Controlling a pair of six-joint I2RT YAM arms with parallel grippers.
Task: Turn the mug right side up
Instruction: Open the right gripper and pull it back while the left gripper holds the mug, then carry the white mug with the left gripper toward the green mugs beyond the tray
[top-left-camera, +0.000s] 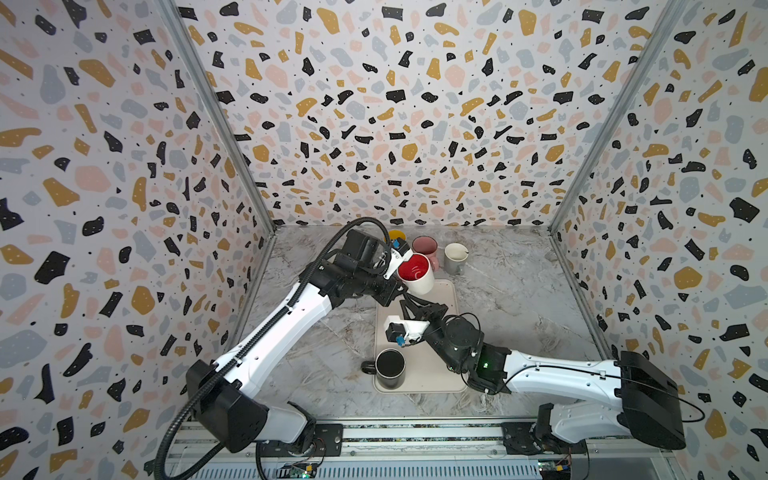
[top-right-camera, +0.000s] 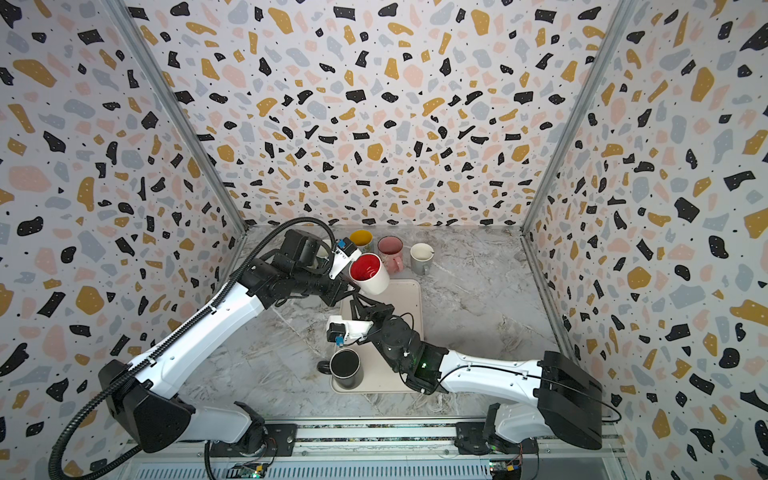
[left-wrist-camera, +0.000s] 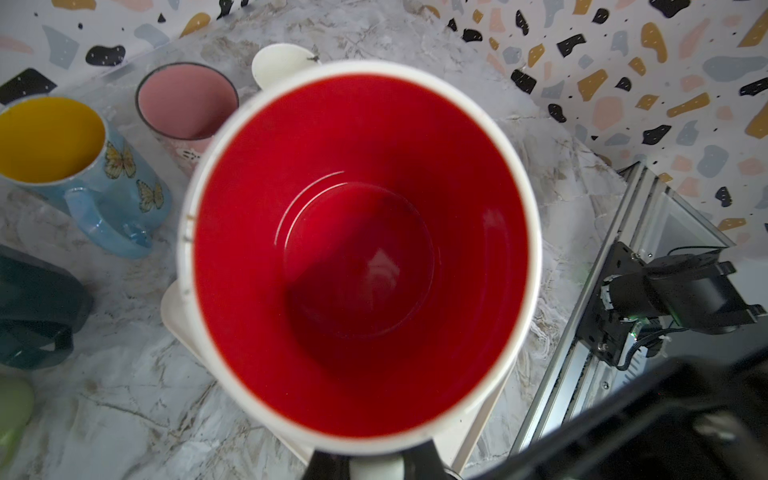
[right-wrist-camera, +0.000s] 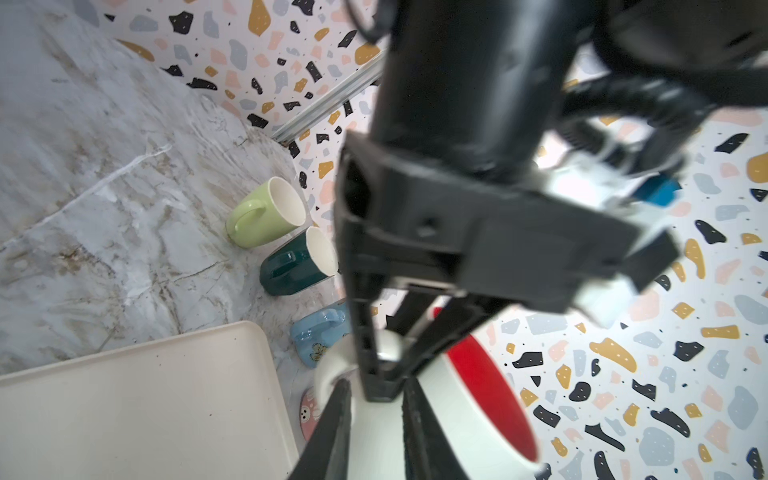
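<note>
In both top views, the mug (top-left-camera: 415, 274) (top-right-camera: 370, 274) is held tilted at centre frame, red inside upward, over the tray's (top-left-camera: 446, 303) far edge, with the right gripper (top-left-camera: 409, 302) just below. In the left wrist view, the mug's (left-wrist-camera: 361, 249) mouth fills the centre. In the right wrist view, the handle (right-wrist-camera: 332, 370) is clamped by the left gripper (right-wrist-camera: 380, 370). The right fingers (right-wrist-camera: 332, 436) stand slightly apart at bottom centre, and whether anything is gripped cannot be told.

glossy glazed ceramic mug (left-wrist-camera: 361, 249), red inside; matt cream tray (top-left-camera: 428, 378), perhaps plastic; smooth marble-look tabletop (top-left-camera: 519, 311)
</note>
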